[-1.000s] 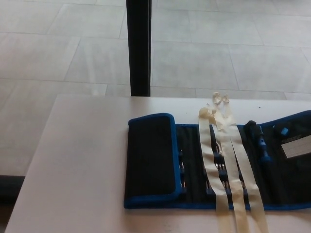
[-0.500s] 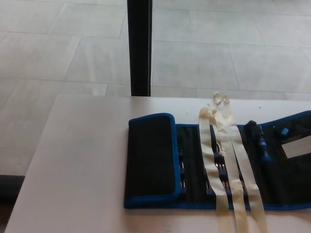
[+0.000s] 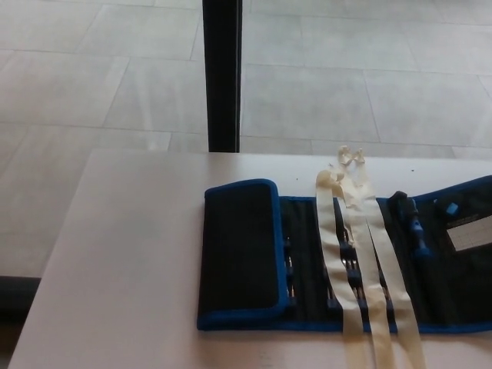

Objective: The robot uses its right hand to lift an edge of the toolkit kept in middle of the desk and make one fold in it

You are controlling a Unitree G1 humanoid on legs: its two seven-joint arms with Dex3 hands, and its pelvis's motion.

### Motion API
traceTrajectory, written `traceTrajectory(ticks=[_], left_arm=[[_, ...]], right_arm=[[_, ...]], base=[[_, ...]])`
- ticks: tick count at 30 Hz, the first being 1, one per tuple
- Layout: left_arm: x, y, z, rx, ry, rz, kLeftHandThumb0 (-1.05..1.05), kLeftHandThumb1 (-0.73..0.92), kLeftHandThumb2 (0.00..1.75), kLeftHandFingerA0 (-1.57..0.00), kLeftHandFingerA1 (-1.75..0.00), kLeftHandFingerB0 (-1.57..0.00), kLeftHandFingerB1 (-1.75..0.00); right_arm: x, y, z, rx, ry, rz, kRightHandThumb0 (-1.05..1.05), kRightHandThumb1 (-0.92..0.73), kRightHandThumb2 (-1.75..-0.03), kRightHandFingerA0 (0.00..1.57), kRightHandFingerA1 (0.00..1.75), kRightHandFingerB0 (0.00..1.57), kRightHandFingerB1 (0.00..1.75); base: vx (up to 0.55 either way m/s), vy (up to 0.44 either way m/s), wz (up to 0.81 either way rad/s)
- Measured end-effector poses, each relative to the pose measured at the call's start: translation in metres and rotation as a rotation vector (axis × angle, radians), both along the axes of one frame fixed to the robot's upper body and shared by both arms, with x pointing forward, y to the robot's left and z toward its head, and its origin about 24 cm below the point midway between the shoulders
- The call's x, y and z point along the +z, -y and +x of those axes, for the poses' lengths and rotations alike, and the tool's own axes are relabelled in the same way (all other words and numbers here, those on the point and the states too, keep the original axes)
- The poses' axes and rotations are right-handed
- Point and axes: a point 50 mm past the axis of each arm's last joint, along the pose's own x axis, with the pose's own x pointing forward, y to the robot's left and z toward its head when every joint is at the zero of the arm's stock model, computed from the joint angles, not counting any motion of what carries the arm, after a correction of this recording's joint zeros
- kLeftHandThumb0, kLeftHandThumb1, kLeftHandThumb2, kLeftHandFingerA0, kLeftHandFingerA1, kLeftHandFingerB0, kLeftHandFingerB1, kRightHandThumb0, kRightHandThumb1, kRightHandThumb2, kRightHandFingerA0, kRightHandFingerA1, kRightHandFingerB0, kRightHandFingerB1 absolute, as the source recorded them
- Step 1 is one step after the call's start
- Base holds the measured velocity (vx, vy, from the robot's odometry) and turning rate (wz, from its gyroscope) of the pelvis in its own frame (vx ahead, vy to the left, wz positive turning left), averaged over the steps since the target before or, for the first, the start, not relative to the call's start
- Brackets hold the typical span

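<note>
Neither of my hands shows here, so I cannot tell their state. The toolkit (image 3: 338, 261) lies on the table (image 3: 131, 261), its left flap (image 3: 240, 250) folded over, three pale ribbons (image 3: 361, 261) draped across it.

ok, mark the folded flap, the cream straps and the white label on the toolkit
folded flap (image 3: 240, 250), head view, middle of its dark cloth panel
cream straps (image 3: 330, 246), head view, on the left strap, midway along
white label (image 3: 470, 232), head view, centre of the label at the right edge
</note>
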Motion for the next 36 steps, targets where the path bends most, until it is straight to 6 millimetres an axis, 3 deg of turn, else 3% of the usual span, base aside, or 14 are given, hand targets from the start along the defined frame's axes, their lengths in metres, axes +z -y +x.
traceTrajectory(ticks=[1, 2, 4, 5, 6, 22, 28, 30, 31, 33, 34, 35, 36], left_arm=[[0.000, 0.000, 0.000, 0.000, -0.001, 0.000, -0.74, 0.68, 1.06, -0.56, -0.75, -0.52, -0.71], [0.000, 0.000, 0.000, 0.001, -0.001, 0.000, -0.75, 0.89, 0.66, -0.55, -0.73, -0.53, -0.72], [0.000, 0.000, 0.000, 0.003, 0.000, 0.000, -0.75, 0.88, 0.67, -0.56, -0.73, -0.54, -0.77], [0.000, 0.000, 0.000, 0.003, 0.000, 0.000, -0.76, 0.88, 0.66, -0.55, -0.72, -0.49, -0.67], [0.000, 0.000, 0.000, 0.003, 0.000, 0.000, -0.76, 0.88, 0.66, -0.57, -0.72, -0.47, -0.62], [0.000, 0.000, 0.001, 0.002, -0.005, -0.002, -0.76, 0.89, 0.66, -0.51, -0.67, -0.42, -0.55], [-0.001, 0.000, 0.000, 0.000, -0.008, -0.001, -0.75, 0.89, 0.66, -0.52, -0.70, -0.46, -0.58], [-0.001, 0.001, 0.001, -0.002, -0.010, -0.001, -0.76, 0.90, 0.66, -0.50, -0.69, -0.39, -0.52], [-0.001, 0.001, 0.000, -0.003, -0.011, -0.001, -0.76, 0.90, 0.67, -0.49, -0.70, -0.38, -0.53], [-0.001, 0.001, 0.001, -0.007, -0.011, -0.001, -0.77, 0.91, 0.66, -0.49, -0.70, -0.38, -0.52], [0.000, 0.001, 0.001, -0.009, -0.011, -0.001, -0.75, 0.69, 1.08, -0.47, -0.71, -0.35, -0.60], [0.000, 0.001, 0.001, -0.010, -0.011, -0.002, -0.76, 0.91, 0.67, -0.51, -0.68, -0.37, -0.51], [0.000, 0.001, 0.001, -0.011, -0.011, -0.002, -0.76, 0.90, 0.67, -0.50, -0.68, -0.38, -0.51]], right_arm=[[-0.001, -0.001, 0.000, 0.015, -0.012, -0.004, -0.57, -0.72, -0.59, 0.58, 0.49, 0.46, 0.41], [-0.002, -0.003, 0.001, 0.032, -0.030, -0.010, -0.57, -0.71, -0.61, 0.59, 0.50, 0.46, 0.42], [-0.004, -0.005, 0.001, 0.055, -0.057, -0.016, -0.57, -0.71, -0.59, 0.59, 0.50, 0.46, 0.42], [-0.006, -0.005, 0.001, 0.062, -0.069, -0.016, -0.59, -0.56, -0.89, 0.54, 0.61, 0.41, 0.54], [-0.007, -0.006, 0.001, 0.067, -0.079, -0.015, -0.56, -0.71, -0.61, 0.60, 0.52, 0.47, 0.43], [-0.007, -0.014, 0.008, 0.147, -0.136, -0.042, -0.59, -0.69, -0.61, 0.66, 0.51, 0.55, 0.43], [0.006, -0.033, 0.017, 0.251, -0.112, -0.082, -0.59, -0.70, -0.62, 0.66, 0.48, 0.50, 0.42], [0.014, -0.042, 0.021, 0.296, -0.087, -0.098, -0.60, -0.69, -0.61, 0.66, 0.47, 0.48, 0.41], [0.018, -0.047, 0.023, 0.322, -0.073, -0.102, -0.61, -0.58, -0.92, 0.55, 0.59, 0.39, 0.53], [0.025, -0.058, 0.026, 0.383, -0.045, -0.106, -0.61, -0.58, -0.92, 0.55, 0.59, 0.40, 0.53], [0.028, -0.063, 0.027, 0.408, -0.035, -0.105, -0.61, -0.59, -0.92, 0.54, 0.58, 0.38, 0.52], [0.031, -0.068, 0.028, 0.436, -0.024, -0.102, -0.61, -0.59, -0.92, 0.53, 0.58, 0.37, 0.52], [0.033, -0.073, 0.028, 0.459, -0.014, -0.102, -0.61, -0.59, -0.91, 0.55, 0.59, 0.38, 0.52]], base=[[0.00, 0.000, 0.00], [0.00, 0.000, 0.00], [0.00, 0.000, 0.00], [0.00, 0.000, 0.00], [0.00, 0.000, 0.00], [0.00, 0.000, 0.00], [0.00, 0.000, 0.00], [0.00, 0.000, 0.00], [0.00, 0.000, 0.00], [0.00, 0.000, 0.00], [0.00, 0.000, 0.00], [0.00, 0.000, 0.00], [0.00, 0.000, 0.06]])
